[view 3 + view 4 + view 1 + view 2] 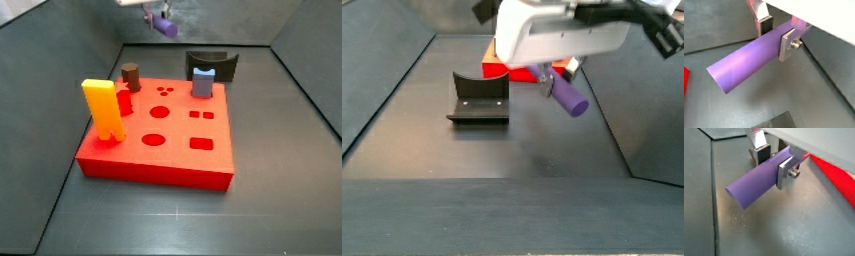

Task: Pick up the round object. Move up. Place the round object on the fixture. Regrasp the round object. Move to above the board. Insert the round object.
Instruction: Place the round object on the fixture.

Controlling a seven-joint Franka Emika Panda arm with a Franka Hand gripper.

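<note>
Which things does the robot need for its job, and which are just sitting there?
Needed for the job:
- purple rod, held in the gripper up in the air
- dark fixture on the floor
- red board with holes

Just sitting there, all standing on the board:
- yellow block
- brown peg
- blue-grey peg

Both wrist views look down close along the gripper (777,35) at the held round object (756,184) above the dark floor. The 2 side views face each other across the board (174,140), sharing the fixture (478,98).
</note>
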